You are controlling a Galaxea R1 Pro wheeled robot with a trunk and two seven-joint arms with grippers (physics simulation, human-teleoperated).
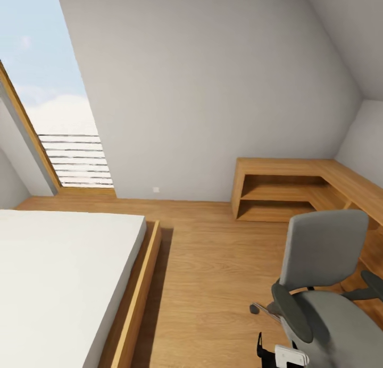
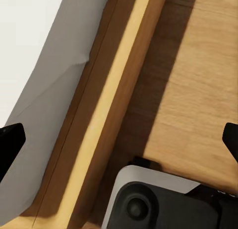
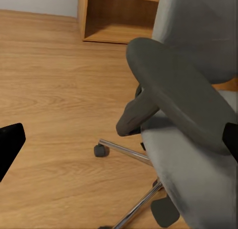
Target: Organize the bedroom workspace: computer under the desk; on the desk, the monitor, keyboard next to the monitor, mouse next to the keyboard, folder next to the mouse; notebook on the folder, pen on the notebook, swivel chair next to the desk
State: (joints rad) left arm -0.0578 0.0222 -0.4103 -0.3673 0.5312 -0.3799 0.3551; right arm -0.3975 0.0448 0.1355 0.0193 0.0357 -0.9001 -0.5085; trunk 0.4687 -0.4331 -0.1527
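Bedroom's mostly bed point(image 1: 64, 272) and plank floor point(image 1: 213, 283). The swivel chair point(image 1: 324, 283) sits low on the robot's right, so the right arm is nearer. Both sets of fingers are spread wide, the right pair point(image 3: 119, 144) facing its near armrest point(image 3: 181, 97).

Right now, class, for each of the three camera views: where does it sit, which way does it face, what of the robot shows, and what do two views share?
Head view: high on the robot, facing forward and down over the bedroom; bed, swivel chair, wooden shelf unit.
Left wrist view: on the left arm, facing down at the bed frame and floor; the left hand with dark fingertips apart.
Right wrist view: on the right arm, facing the chair's armrest; right hand open.
Shared: head and right wrist both show chair and shelf.
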